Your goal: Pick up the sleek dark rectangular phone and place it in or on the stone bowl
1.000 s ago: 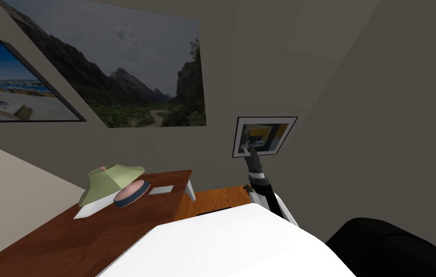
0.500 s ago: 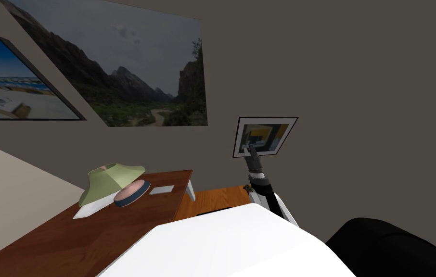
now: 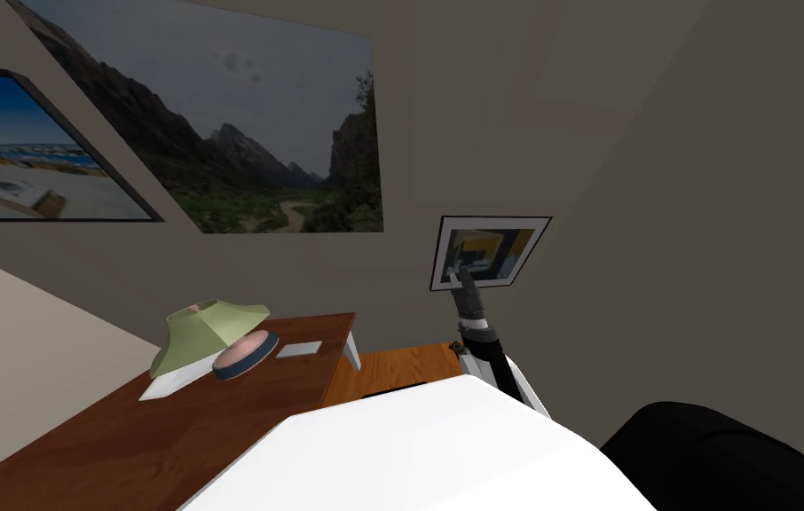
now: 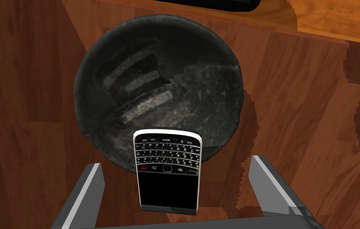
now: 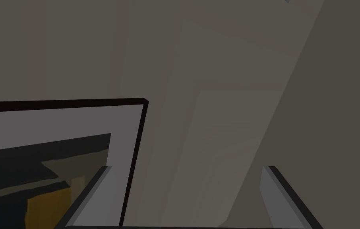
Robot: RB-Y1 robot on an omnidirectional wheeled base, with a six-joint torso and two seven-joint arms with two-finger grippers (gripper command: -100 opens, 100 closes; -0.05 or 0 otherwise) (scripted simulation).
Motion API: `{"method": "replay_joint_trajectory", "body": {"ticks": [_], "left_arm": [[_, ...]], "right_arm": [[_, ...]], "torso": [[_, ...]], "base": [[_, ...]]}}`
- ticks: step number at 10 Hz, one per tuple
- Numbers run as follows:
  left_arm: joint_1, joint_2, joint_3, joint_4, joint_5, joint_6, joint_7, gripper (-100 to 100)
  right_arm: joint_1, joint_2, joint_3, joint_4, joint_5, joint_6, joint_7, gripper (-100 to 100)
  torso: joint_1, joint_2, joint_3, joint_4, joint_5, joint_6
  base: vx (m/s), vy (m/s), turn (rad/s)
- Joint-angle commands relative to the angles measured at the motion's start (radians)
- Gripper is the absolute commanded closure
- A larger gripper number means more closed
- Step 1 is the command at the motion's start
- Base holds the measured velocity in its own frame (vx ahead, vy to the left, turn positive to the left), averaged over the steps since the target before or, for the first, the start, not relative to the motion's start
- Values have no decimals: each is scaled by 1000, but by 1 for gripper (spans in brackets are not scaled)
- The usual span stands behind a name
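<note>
Phone (image 4: pixel 168 169) and bowl (image 4: pixel 80 79) are the pair to watch, and from where I stand the job looks close to settled. Taking the biggest first, the brown wooden surface (image 4: pixel 24 119) runs under everything. Its edge lies just past the bowl's far side, with paler orange wood (image 4: pixel 334 16) beyond. The bowl is dark, round and rough, and sits straight ahead of the left pincer (image 4: pixel 175 161). The phone's long axis points from that pincer toward the bowl's middle. Its keypad end lies over the near rim, and its blank screen end is back by the pincer, outside the bowl. I cannot tell whether it rests on the rim or hangs in the air. The left fingers (image 4: pixel 91 187) are spread wide, one along each long side of the phone, touching neither. My guess is that the next move is a straight pull away, with open room on both sides. The risk is the phone tipping outward off the rim. The right pincer (image 3: pixel 461 282), also spread and empty, is raised well apart near the wall (image 3: pixel 658 222).
</note>
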Motion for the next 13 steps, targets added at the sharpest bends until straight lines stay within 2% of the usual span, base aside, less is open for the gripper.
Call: {"method": "replay_joint_trajectory", "body": {"ticks": [1, 6, 7, 8, 13], "left_arm": [[13, 8, 29, -29, 25, 22, 10, -100], [45, 33, 113, -95, 97, 76, 29, -100], [44, 28, 105, -88, 89, 68, 25, -100], [45, 29, 108, -89, 91, 70, 24, 0], [45, 29, 107, -89, 91, 70, 24, 0]], "right_arm": [[0, 0, 0, 0, 0, 0, 0, 0], [0, 0, 0, 0, 0, 0, 0, 0], [0, 0, 0, 0, 0, 0, 0, 0], [0, 0, 0, 0, 0, 0, 0, 0], [0, 0, 0, 0, 0, 0, 0, 0]], "torso": [[0, 0, 0, 0, 0, 0], [0, 0, 0, 0, 0, 0], [0, 0, 0, 0, 0, 0], [0, 0, 0, 0, 0, 0], [0, 0, 0, 0, 0, 0]], "base": [[0, -2, 18], [0, -2, 18], [0, 0, 0], [0, 0, 0], [0, 0, 0]]}}
